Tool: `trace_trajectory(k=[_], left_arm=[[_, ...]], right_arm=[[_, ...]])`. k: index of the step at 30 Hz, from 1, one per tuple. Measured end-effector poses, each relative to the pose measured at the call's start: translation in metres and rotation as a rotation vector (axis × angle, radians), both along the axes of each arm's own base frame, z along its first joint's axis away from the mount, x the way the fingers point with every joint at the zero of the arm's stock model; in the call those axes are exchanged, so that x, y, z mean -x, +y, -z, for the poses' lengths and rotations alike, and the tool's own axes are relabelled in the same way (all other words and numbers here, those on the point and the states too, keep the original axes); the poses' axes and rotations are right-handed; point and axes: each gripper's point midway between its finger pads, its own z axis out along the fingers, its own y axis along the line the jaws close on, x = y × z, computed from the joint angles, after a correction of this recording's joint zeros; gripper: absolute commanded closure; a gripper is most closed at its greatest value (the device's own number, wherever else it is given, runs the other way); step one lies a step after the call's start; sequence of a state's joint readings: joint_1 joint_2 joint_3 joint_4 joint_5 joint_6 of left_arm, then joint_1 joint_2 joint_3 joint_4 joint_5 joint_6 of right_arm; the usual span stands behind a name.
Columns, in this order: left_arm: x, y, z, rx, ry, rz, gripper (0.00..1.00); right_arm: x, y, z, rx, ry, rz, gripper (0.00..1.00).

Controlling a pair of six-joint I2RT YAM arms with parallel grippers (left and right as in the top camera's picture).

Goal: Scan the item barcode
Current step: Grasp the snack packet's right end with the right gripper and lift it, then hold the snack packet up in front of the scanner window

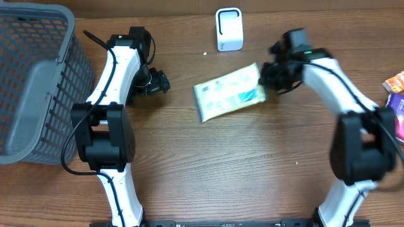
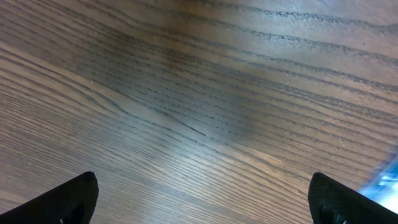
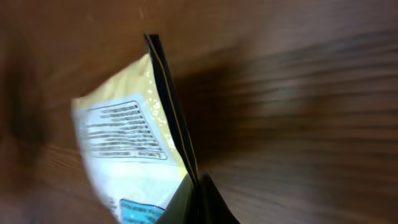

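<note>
The item is a pale yellow and white pouch point(image 1: 228, 93) with blue print, at the table's middle back. My right gripper point(image 1: 270, 81) is shut on its right edge seam. In the right wrist view the pouch point(image 3: 124, 149) hangs tilted off the wood, its dark seam pinched between my fingertips point(image 3: 198, 198). A white barcode scanner point(image 1: 229, 29) stands upright at the back, just beyond the pouch. My left gripper point(image 1: 165, 82) is open over bare wood to the pouch's left; its two dark fingertips point(image 2: 62, 200) stand wide apart with nothing between them.
A grey mesh basket point(image 1: 35, 82) fills the left side. Small coloured packets point(image 1: 395, 94) lie at the right edge. A small white speck point(image 1: 205, 53) lies near the scanner.
</note>
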State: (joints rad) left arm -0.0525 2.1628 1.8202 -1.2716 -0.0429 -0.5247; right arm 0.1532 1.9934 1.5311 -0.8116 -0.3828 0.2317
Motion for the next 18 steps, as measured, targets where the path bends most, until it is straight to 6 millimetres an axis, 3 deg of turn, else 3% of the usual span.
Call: trace_trajectory(k=[5, 8, 12, 18], left_arm=[[-0.001, 0.000, 0.000, 0.001, -0.004, 0.000, 0.00], [-0.003, 0.000, 0.000, 0.002, -0.014, 0.000, 0.00], [-0.004, 0.000, 0.000, 0.002, -0.016, 0.000, 0.00], [-0.004, 0.000, 0.000, 0.002, -0.016, 0.000, 0.00]], right_arm=[[0.007, -0.025, -0.084, 0.066, -0.178, 0.049, 0.96], [0.016, -0.028, -0.118, 0.081, -0.254, 0.051, 0.96], [0.025, -0.031, -0.135, 0.117, -0.293, 0.058, 0.96], [0.034, -0.033, -0.129, 0.215, -0.273, 0.061, 0.96]])
